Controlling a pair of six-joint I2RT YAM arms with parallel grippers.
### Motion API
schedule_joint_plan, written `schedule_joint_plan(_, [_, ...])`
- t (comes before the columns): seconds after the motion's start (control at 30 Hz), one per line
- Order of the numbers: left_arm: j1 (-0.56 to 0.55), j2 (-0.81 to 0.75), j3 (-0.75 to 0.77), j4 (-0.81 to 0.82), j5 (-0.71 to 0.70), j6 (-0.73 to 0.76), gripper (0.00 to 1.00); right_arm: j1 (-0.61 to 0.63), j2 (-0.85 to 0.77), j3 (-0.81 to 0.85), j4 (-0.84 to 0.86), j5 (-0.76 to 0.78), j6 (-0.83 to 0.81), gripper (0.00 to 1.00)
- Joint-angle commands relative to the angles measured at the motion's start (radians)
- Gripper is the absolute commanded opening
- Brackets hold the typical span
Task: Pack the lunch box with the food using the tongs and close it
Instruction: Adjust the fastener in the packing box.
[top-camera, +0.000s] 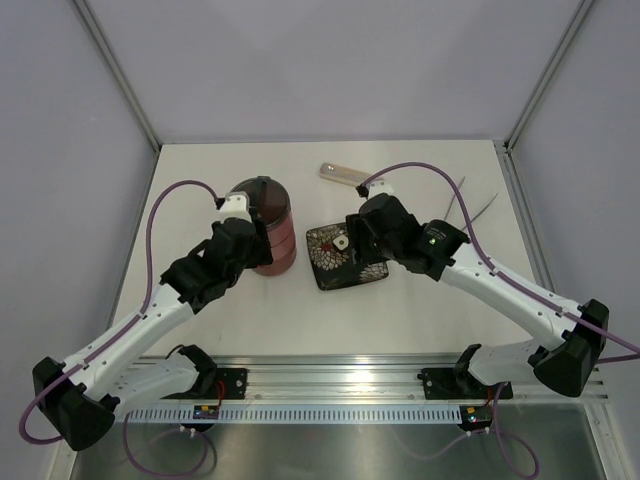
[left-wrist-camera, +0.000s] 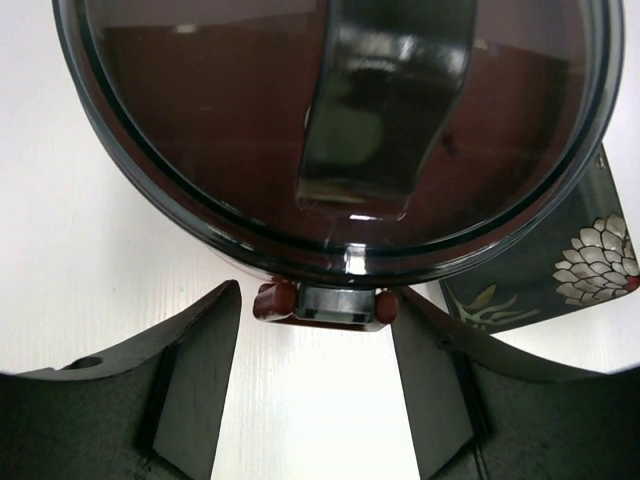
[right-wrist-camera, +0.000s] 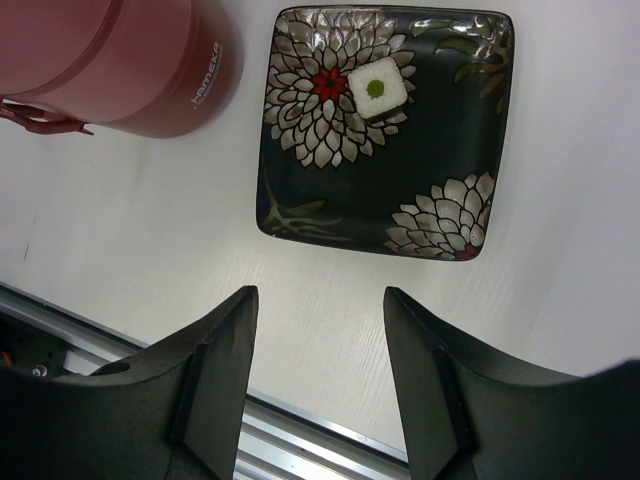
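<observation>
I've got the lunch box (left-wrist-camera: 200, 120) clasp (left-wrist-camera: 325, 303) dead ahead of my left gripper (left-wrist-camera: 317, 335), jaws parted either side, holding nothing; right gripper (right-wrist-camera: 320, 300) hangs open, empty, over the plate (right-wrist-camera: 440, 120).

A robotics lab cell — white table (top-camera: 300, 320); grey panel walls (top-camera: 330, 60); aluminium mounting rail (top-camera: 330, 380).
</observation>
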Motion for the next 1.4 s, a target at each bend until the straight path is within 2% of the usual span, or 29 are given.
schedule_joint_plan(0.0, [-0.004, -0.007, 0.042, 0.093, -0.013, 0.013, 0.64, -0.015, 0.012, 0.056, 0.022, -0.011, -0.029, 0.61])
schedule_joint_plan(0.13, [-0.004, -0.002, 0.044, 0.104, -0.008, 0.016, 0.59, -0.018, 0.025, 0.06, 0.029, -0.02, -0.034, 0.61])
schedule_joint_plan(0.3, [-0.002, -0.007, 0.041, 0.099, -0.018, 0.013, 0.37, -0.019, 0.032, 0.062, 0.037, -0.025, -0.032, 0.61])
schedule_joint_plan(0.4, [-0.002, -0.019, 0.036, 0.089, -0.031, 0.007, 0.29, -0.021, 0.034, 0.057, 0.041, -0.025, -0.029, 0.61])
schedule_joint_plan(1.07, [-0.004, -0.123, -0.094, 0.046, -0.044, -0.144, 0.28, -0.026, 0.046, 0.039, 0.071, -0.028, -0.017, 0.61])
schedule_joint_plan(1.37, [-0.002, -0.134, -0.116, 0.019, -0.056, -0.165, 0.33, -0.027, 0.052, 0.034, 0.083, -0.029, -0.015, 0.61])
